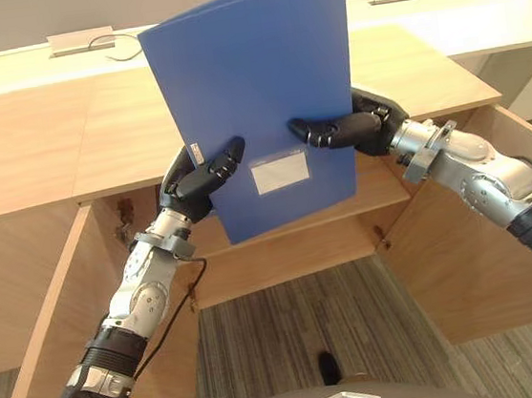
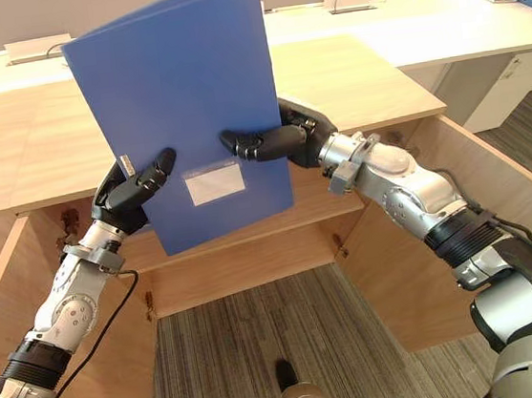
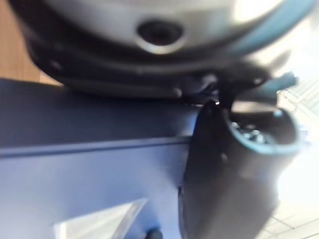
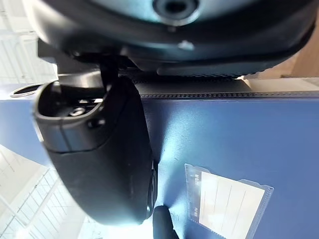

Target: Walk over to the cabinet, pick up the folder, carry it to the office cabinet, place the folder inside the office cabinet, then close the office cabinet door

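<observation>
Bright, even light; cabinet [image 1: 283, 264] interior shaded; white glare in wrist views.

My left robot hand [image 3: 149, 59] sits dark against the blue folder [image 3: 89, 184], my thumb [image 3: 229, 189] lying across its face, seemingly pressing it; a pale label pocket [image 3: 99, 224] shows near the thumb.

The folder [image 1: 253, 85] before the open cabinet [image 1: 29, 140]

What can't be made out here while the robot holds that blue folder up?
Top corner of the folder: cut off by the eye views' upper edge.
Print on its label: too small in the eye views, blurred in the left wrist view.
Fingers of left hand and right hand behind the folder: hidden by it.
Middle of the cabinet shelf: behind the folder.
</observation>
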Robot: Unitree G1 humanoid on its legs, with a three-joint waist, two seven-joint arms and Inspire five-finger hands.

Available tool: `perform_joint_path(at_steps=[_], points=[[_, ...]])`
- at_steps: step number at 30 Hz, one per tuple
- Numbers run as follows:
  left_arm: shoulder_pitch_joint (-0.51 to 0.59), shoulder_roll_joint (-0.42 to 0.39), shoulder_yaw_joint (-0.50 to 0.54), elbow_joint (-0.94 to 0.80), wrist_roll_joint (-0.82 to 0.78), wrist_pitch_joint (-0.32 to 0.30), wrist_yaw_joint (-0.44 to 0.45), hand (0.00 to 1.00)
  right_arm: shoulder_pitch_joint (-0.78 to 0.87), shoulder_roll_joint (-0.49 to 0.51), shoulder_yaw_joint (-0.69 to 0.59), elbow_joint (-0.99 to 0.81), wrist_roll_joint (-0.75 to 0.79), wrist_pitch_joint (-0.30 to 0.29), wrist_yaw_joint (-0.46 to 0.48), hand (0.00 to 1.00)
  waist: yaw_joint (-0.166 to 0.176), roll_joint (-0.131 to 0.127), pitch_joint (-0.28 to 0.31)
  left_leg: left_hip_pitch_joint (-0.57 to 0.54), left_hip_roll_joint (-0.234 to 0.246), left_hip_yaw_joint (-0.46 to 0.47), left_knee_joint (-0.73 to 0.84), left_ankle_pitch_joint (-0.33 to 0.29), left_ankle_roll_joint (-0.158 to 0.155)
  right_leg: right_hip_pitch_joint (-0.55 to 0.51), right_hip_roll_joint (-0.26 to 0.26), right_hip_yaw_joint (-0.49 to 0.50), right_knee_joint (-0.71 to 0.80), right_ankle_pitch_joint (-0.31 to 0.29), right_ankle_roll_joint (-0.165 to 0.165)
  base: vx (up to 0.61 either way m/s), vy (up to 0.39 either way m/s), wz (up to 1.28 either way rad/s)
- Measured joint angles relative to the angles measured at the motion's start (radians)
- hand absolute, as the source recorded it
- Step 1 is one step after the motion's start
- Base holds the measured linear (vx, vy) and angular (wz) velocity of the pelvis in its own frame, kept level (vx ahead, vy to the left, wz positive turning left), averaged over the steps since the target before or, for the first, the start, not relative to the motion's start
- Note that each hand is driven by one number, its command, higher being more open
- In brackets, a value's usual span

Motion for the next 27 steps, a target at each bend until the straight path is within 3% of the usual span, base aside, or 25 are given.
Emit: perform_joint_path(at_steps=[4,7,10,13,14,18,23,24,26,27], points=[[0.004,0.009,-0.030,0.008,-0.044,-0.002,-0.011,1.00,0.007,0.000,0.005,0.005,0.005,-0.001,0.001,0.00,-0.002,-0.007,0.000,0.001,0.002,-0.005,0.000,0.000,0.000,0.005,0.000,-0.009,-0.001,0.000,0.000,-0.04,-0.034,0.04],[0.017,0.096,-0.119,0.071,-0.049,0.001,-0.062,1.00,0.007,-0.013,0.064,0.005,-0.006,0.001,0.004,0.00,-0.006,-0.016,-0.005,0.003,0.004,-0.004,-0.002,0.001,-0.001,0.006,0.000,-0.011,-0.001,0.000,0.000,-0.03,-0.031,-0.01],[0.070,0.197,-0.278,0.161,-0.032,0.086,-0.170,1.00,-0.003,-0.059,0.201,-0.001,-0.048,0.032,0.041,0.00,-0.007,-0.020,-0.008,0.015,0.005,0.001,-0.009,0.001,-0.002,0.011,0.003,-0.011,-0.001,0.003,-0.003,-0.03,-0.024,-0.05],[0.181,0.164,-0.343,0.264,0.084,0.152,-0.299,1.00,0.004,-0.073,0.288,-0.026,-0.142,0.077,0.115,0.00,-0.009,-0.029,-0.004,0.014,0.001,0.007,-0.016,0.003,0.001,0.003,0.003,-0.011,-0.001,0.009,-0.010,-0.05,-0.014,-0.07],[0.237,0.081,-0.337,0.362,0.135,0.156,-0.343,1.00,0.034,-0.073,0.296,-0.047,-0.189,0.095,0.139,0.00,-0.003,-0.042,-0.005,0.003,-0.004,0.008,-0.023,0.009,0.005,-0.011,0.001,-0.012,-0.001,0.013,-0.013,-0.04,-0.011,-0.01],[0.307,-0.120,-0.253,0.625,0.270,0.160,-0.327,1.00,0.061,-0.077,0.253,-0.058,-0.265,0.107,0.155,0.00,0.015,-0.055,-0.004,-0.016,-0.015,0.018,-0.024,0.015,0.012,-0.036,-0.001,-0.011,-0.001,0.032,-0.014,-0.07,-0.018,-0.06],[0.361,-0.273,-0.022,0.794,0.497,0.080,-0.310,1.00,0.148,-0.083,0.164,-0.093,-0.363,0.100,0.157,0.00,0.029,-0.054,-0.003,-0.017,-0.025,0.020,-0.024,0.016,0.016,-0.037,-0.009,-0.010,-0.001,0.034,-0.013,-0.06,-0.017,-0.03],[0.362,-0.292,0.024,0.828,0.545,0.079,-0.277,1.00,0.155,-0.088,0.152,-0.093,-0.361,0.101,0.177,0.00,0.030,-0.052,-0.002,-0.017,-0.026,0.021,-0.024,0.016,0.017,-0.038,-0.010,-0.010,-0.001,0.034,-0.013,-0.08,-0.039,-0.04],[0.355,-0.319,0.228,0.957,0.642,0.083,-0.139,1.00,0.194,-0.105,0.111,-0.141,-0.357,0.088,0.258,0.00,0.024,-0.050,0.001,-0.020,-0.023,0.024,-0.024,0.016,0.017,-0.042,-0.007,-0.008,-0.001,0.034,-0.013,-0.06,-0.054,-0.07],[0.356,-0.317,0.266,0.973,0.664,0.084,-0.109,1.00,0.205,-0.112,0.105,-0.154,-0.360,0.078,0.271,0.00,0.024,-0.048,0.002,-0.019,-0.022,0.024,-0.024,0.016,0.017,-0.042,-0.006,-0.008,-0.001,0.034,-0.013,-0.06,-0.062,-0.06]])
